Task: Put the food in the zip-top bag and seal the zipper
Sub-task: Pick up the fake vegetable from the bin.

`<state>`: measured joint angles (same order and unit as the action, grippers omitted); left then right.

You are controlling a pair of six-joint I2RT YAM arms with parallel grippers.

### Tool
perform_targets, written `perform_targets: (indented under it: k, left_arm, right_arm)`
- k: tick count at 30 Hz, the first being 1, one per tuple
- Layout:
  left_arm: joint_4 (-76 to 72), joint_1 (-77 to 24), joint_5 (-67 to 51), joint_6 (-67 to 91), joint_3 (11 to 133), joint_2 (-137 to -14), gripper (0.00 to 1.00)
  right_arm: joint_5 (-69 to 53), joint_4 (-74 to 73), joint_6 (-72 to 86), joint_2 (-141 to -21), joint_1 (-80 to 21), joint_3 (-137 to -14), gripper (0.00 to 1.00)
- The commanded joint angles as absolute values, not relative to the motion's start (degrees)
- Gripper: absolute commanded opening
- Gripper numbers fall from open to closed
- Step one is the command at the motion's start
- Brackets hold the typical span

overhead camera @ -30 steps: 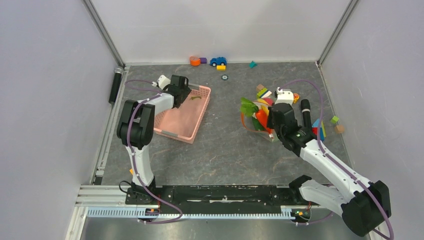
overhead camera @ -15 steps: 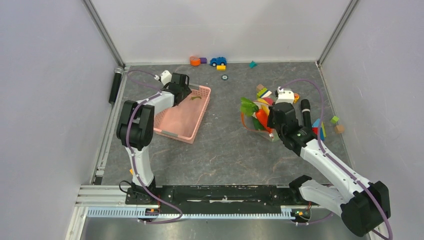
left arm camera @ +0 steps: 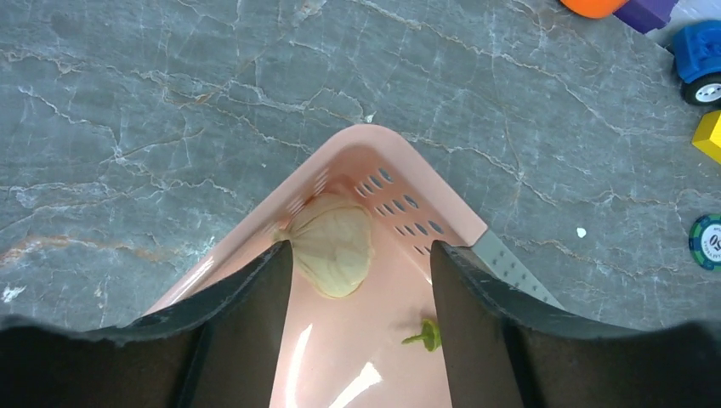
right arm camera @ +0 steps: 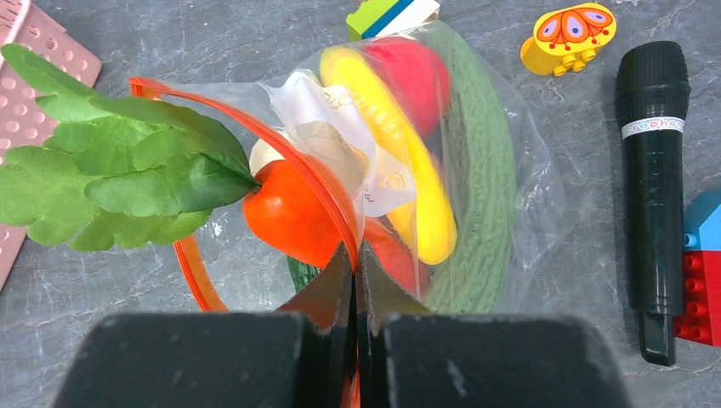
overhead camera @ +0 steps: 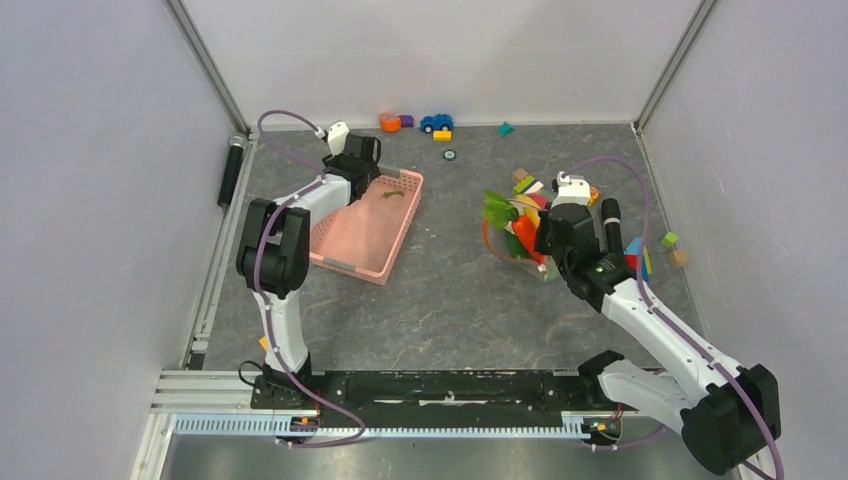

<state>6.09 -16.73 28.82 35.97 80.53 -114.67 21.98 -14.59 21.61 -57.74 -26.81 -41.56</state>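
The left gripper (left arm camera: 361, 280) is seen over the far corner of the pink basket (overhead camera: 368, 228), at about ten o'clock on the table (overhead camera: 440, 300). Its fingers (left arm camera: 255, 293) are spread apart and nothing is held between them. Between the two fingers, in the corner of the basket, a pale cream piece of food (left arm camera: 333, 245) is seen lying on the basket floor. It is touched by the left finger, or is just beside it; which one cannot be told. A small green bit (left arm camera: 425, 336) is seen near it, toward five o'clock in the left wrist view.

The right gripper (right arm camera: 357, 280) is found at about two o'clock on the table. Its fingers are pressed tight together on the orange-red zipper (right arm camera: 327, 200) at the mouth of the zip-top bag (right arm camera: 527, 183). The bag is laid flat on the table and its mouth is open. Inside the bag a yellow banana (right arm camera: 408, 144), a red tomato (right arm camera: 414, 68) and a long green cucumber (right arm camera: 480, 187) are seen. The orange carrot (right arm camera: 289, 208) is stuck in the mouth, and its green leaves (right arm camera: 110, 166) are hung out toward nine o'clock.

A black toy microphone (right arm camera: 656, 178) is laid just beside the bag at three o'clock. A blue toy car (overhead camera: 436, 122) is seen near the back wall at twelve o'clock.
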Motion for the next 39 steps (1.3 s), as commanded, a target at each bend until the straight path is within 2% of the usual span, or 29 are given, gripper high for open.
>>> perform_targets:
  k: [1, 10, 14, 21, 28, 39]
  left_arm:
    - [4.9, -16.3, 29.9, 33.6, 83.1, -116.6, 0.66]
    - [11.9, -16.3, 26.8, 36.6, 85.8, -119.2, 0.63]
    - [11.5, -16.2, 21.1, 36.9, 84.3, -118.5, 0.61]
    - [10.6, -16.2, 18.7, 36.6, 83.9, -118.5, 0.58]
    - [11.2, -16.3, 17.2, 37.7, 82.9, -117.3, 0.29]
    - [11.9, -16.3, 16.2, 38.7, 74.7, -102.8, 0.04]
  right_arm:
    - [22.7, -11.8, 21.3, -55.4, -26.2, -42.2, 0.0]
    - [22.6, -11.8, 21.2, -55.4, -25.9, -41.8, 0.0]
    - [22.3, -11.7, 21.3, -55.2, -25.8, -41.9, 0.0]
    - [21.9, -11.6, 21.5, -54.0, -25.8, -41.2, 0.0]
    - [21.6, -11.7, 21.5, -52.8, -25.7, -41.1, 0.0]
    - [18.9, -13.5, 20.9, -52.8, -25.7, -42.2, 0.0]
